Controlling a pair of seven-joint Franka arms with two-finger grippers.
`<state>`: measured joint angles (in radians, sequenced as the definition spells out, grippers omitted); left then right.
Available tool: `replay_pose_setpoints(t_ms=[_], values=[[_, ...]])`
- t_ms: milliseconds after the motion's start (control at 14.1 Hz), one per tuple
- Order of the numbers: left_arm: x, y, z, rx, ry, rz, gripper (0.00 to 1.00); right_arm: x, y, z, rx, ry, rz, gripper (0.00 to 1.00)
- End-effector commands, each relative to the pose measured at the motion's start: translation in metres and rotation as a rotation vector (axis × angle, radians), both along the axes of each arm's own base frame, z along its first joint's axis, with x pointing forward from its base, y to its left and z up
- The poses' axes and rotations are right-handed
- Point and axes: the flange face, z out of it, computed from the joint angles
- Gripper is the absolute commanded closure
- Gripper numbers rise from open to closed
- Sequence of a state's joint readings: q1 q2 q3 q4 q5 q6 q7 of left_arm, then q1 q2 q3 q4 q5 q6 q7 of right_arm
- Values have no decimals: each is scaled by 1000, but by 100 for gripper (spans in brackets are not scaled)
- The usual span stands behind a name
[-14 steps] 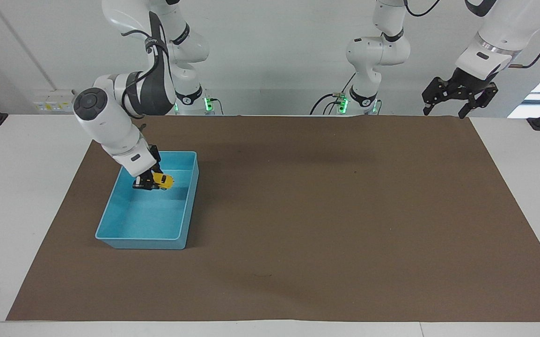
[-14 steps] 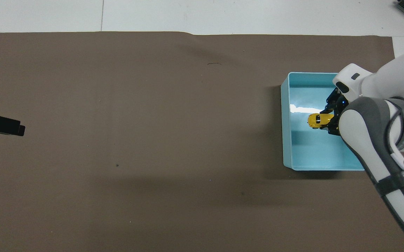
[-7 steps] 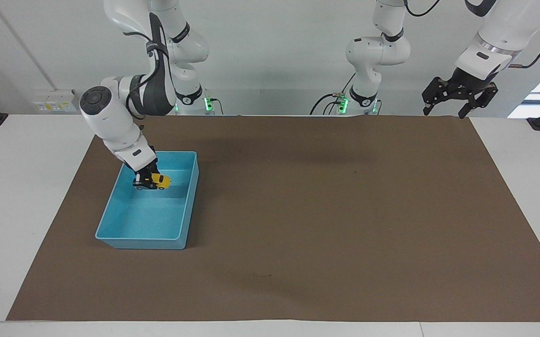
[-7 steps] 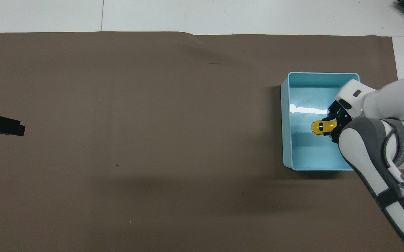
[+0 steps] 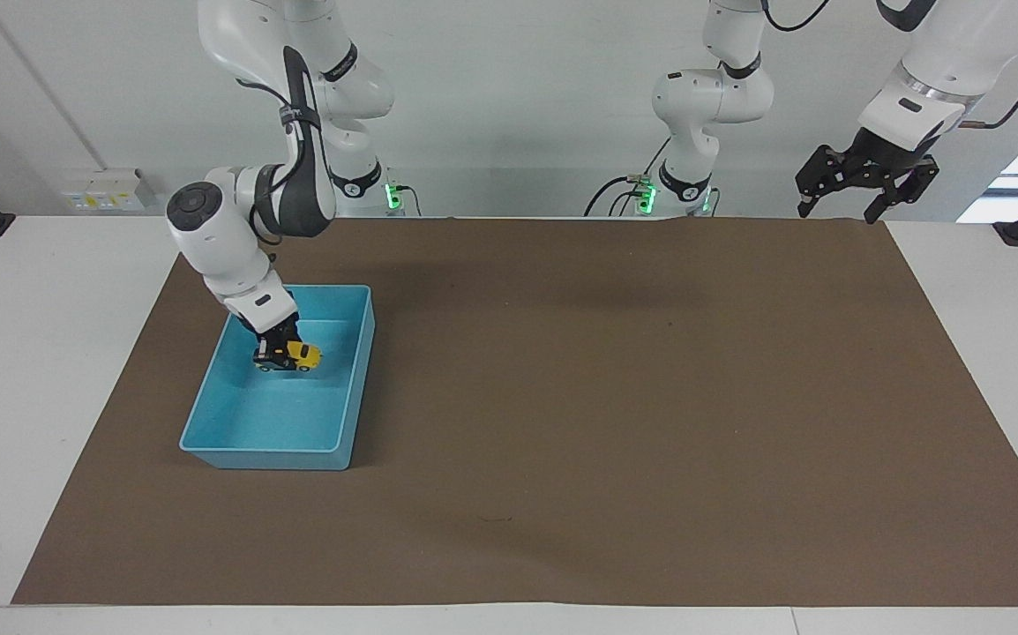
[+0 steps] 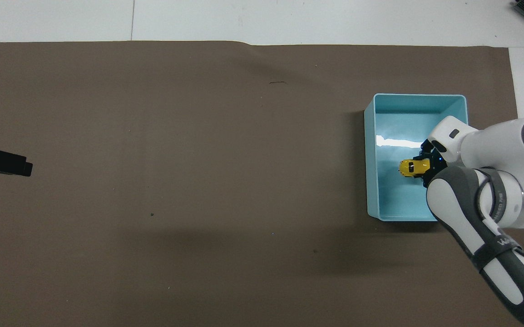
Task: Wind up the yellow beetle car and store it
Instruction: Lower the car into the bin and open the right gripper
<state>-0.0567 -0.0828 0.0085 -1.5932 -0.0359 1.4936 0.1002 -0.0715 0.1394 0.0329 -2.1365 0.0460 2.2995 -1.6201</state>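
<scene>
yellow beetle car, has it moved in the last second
Yes. In the facing view the yellow beetle car, held in the right hand, has sunk lower inside the blue bin.

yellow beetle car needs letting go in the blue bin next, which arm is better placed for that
Right. The right gripper is shut on the yellow beetle car, low inside the blue bin. The left gripper waits open, raised at the left arm's end of the table.
</scene>
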Motion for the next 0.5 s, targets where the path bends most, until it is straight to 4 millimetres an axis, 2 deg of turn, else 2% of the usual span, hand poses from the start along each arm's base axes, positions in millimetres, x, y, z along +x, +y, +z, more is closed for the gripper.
replay_pose_setpoints(t_ms=[0,212,424], values=[[-3,4,2,4,9,-4,0,2,-1,-13,-12,-14,38,95],[-3,4,2,4,9,-4,0,4,-1,-26,-11,-8,51,95],[-3,4,2,4,9,-4,0,6,2,-28,-13,-25,61,95]])
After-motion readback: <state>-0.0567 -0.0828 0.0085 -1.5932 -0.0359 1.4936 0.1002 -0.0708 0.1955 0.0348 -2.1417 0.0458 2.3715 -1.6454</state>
